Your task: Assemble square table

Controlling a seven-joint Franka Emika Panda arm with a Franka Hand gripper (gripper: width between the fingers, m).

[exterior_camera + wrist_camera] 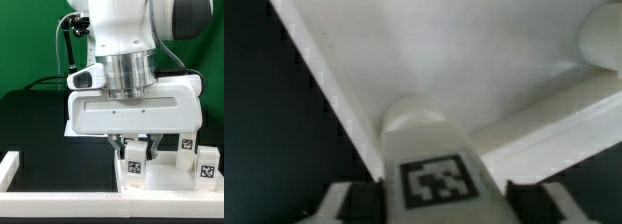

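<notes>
My gripper (134,152) is shut on a short white leg (133,158) with a black-and-white tag and holds it upright over the white square panel (160,178) at the exterior view's lower right. In the wrist view the held leg (434,165) stands between my two fingers (359,202), its rounded end against the panel's recessed face (455,60). Another white leg (558,120) is next to it on the panel. Two more tagged legs (185,143) (207,165) stand at the panel's right side.
A long white border bar (95,207) runs along the front and another (10,168) along the exterior view's left. The table is black, with a green backdrop behind. The arm's wide white hand (135,108) hides little of the panel.
</notes>
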